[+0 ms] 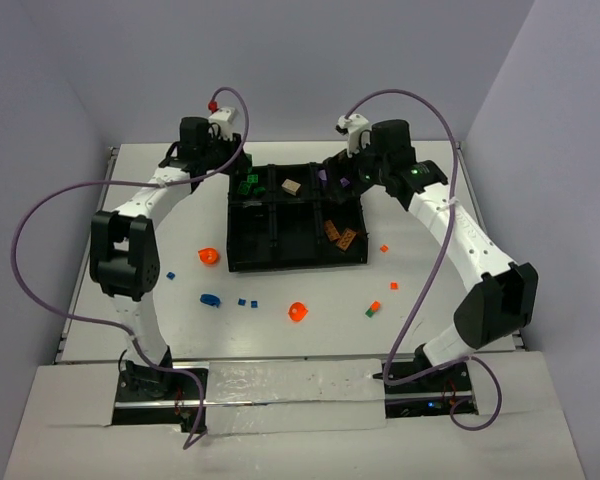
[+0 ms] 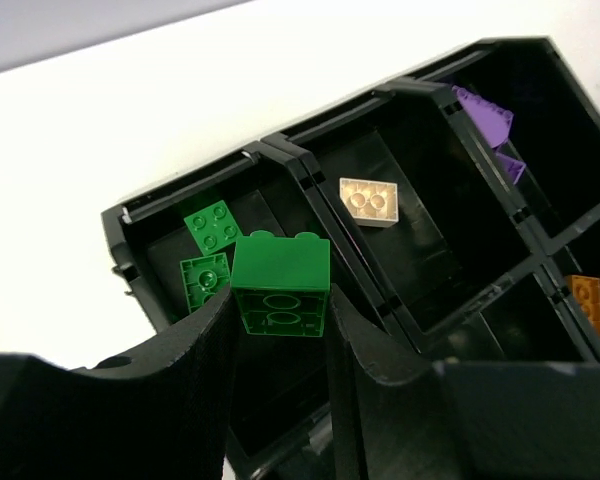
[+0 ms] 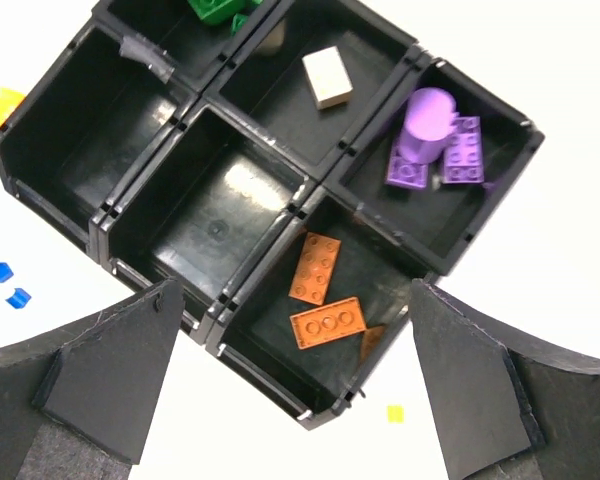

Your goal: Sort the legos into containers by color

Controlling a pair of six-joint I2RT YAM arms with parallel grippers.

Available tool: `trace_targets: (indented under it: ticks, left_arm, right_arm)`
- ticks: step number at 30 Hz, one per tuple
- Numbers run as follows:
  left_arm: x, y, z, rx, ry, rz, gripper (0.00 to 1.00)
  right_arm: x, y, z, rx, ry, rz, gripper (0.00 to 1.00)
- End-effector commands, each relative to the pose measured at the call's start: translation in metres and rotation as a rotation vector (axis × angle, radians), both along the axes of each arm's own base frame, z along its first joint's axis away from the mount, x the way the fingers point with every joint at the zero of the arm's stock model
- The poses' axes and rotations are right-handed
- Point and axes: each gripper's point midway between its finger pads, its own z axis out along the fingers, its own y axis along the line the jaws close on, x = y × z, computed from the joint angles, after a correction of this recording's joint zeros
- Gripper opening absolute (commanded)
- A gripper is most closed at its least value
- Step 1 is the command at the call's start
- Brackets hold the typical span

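Left gripper pinches a green lego over the tray's far-left corner; right gripper hangs wide open.

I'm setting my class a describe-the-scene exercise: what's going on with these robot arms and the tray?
Two arms are sorting Lego pieces by colour into a black tray. The left pincer grips a green brick above the far-left compartment, where other green pieces lie. The right pincer hangs open over the tray's right side, holding nothing. A tan brick, purple pieces and orange bricks each have a compartment; a blue piece and an orange piece lie loose on the table.
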Motion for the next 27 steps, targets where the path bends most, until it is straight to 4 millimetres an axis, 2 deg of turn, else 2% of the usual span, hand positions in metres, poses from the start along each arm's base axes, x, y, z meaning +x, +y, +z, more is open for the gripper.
trace_targets:
  ticks: [1,4,6,11,15,19,22,23,24,25,26,27]
  left_arm:
    - [0.017,-0.008,0.005,0.02,-0.039,0.006,0.13]
    - [0.019,-0.008,0.0,0.026,-0.024,0.01,0.19]
    - [0.02,-0.007,-0.004,0.033,-0.01,0.018,0.31]
    - [0.021,-0.005,-0.006,0.045,0.009,0.024,0.48]
    - [0.019,-0.007,0.002,0.039,0.001,0.015,0.55]
    - [0.011,-0.012,0.021,0.016,-0.016,-0.012,0.61]
    - [-0.003,-0.012,0.04,0.01,-0.041,-0.047,0.61]
    - [-0.012,-0.009,0.039,0.016,-0.042,-0.061,0.6]
    - [-0.022,-0.005,0.062,0.011,-0.099,-0.075,0.59]
    - [-0.037,-0.003,0.055,0.014,-0.092,-0.108,0.58]
    - [-0.041,0.002,0.074,0.009,-0.138,-0.108,0.58]
    - [-0.061,0.007,0.062,0.034,-0.141,-0.175,0.58]
  right_arm:
    - [0.0,-0.021,0.017,-0.017,-0.053,-0.041,1.0]
    - [0.0,-0.028,0.019,-0.02,-0.061,-0.057,1.0]
    - [0.0,-0.033,0.019,-0.023,-0.064,-0.066,1.0]
    - [0.001,-0.038,0.017,-0.019,-0.057,-0.076,1.0]
    - [0.0,-0.04,0.015,-0.019,-0.056,-0.074,1.0]
    - [-0.002,-0.041,0.011,-0.019,-0.052,-0.073,1.0]
    - [-0.004,-0.042,0.01,-0.02,-0.051,-0.07,1.0]
    - [-0.005,-0.042,0.01,-0.02,-0.054,-0.067,1.0]
    - [-0.006,-0.043,0.01,-0.023,-0.055,-0.065,1.0]
    - [-0.007,-0.043,0.011,-0.026,-0.064,-0.059,1.0]
    - [-0.008,-0.044,0.008,-0.028,-0.059,-0.059,1.0]
    - [-0.009,-0.045,0.006,-0.03,-0.058,-0.059,1.0]
